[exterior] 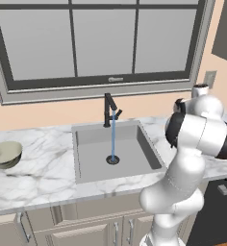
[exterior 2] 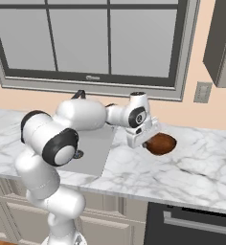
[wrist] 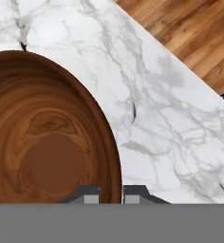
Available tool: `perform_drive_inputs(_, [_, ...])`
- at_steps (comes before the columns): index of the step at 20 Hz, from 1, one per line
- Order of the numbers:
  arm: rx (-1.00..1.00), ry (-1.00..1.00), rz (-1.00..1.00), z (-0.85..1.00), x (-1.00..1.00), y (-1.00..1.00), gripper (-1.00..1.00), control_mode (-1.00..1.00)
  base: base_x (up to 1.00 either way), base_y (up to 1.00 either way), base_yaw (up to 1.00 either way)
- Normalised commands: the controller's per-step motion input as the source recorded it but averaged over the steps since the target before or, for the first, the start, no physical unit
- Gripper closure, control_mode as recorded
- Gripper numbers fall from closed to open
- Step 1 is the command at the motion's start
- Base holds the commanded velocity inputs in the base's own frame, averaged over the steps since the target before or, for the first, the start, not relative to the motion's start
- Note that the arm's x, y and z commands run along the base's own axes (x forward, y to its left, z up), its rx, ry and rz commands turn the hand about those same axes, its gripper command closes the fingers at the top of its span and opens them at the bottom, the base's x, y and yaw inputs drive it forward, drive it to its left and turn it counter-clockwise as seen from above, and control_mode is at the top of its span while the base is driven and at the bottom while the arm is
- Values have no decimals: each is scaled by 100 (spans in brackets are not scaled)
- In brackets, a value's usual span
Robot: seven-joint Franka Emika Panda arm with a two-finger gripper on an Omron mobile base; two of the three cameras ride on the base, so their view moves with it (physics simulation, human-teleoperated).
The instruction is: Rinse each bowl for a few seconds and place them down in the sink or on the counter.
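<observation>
the arm reaches right of the sink (exterior: 94, 139) and sets the tool (wrist: 111, 193) at the near rim of the brown bowl (exterior 2: 161, 143). in the hand view the two fingertips (wrist: 88, 194) stand close together, one inside the rim and one outside, with the bowl's wall between them: the tool is pinching the brown bowl by its rim. the bowl sits upright on the tabletop (exterior 2: 201, 158), well to the right of the sink, and the hand view shows its wood-grained inside with a flat round bottom. whether it rests on the marble or is just lifted off it cannot be told. the pale bowl (exterior: 6, 154) stands upright on the tabletop at the far left, well apart from the sink and from the arm; its inside is lighter than its outer wall. the sink is a grey recessed basin with a round dark drain (exterior: 112, 160) near its middle. a black faucet (exterior: 108, 109) rises at its back edge, and a thin blue stream of water (exterior: 113, 134) falls from the spout straight onto the drain. a large window (exterior: 96, 38) runs along the wall behind the sink. beige cabinet doors (exterior: 81, 230) with metal handles sit under the tabletop. in the hand view a strip of wood floor (wrist: 194, 33) shows beyond the marble edge. a wall outlet (exterior 2: 202, 92) is mounted on the wall above the tabletop, right of the brown bowl.
</observation>
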Motion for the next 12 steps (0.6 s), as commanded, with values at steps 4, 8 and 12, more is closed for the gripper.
perform_drive_inputs(4, [-8, 0, 35, 43, -7, 49, 100, -100, 0, 0, 0])
perform_drive_inputs(8, [-1, 4, 37, 35, 1, 44, 100, -100, 0, 0, 0])
perform_drive_inputs(12, [4, 14, 40, 40, 10, 19, 100, -100, 0, 0, 0])
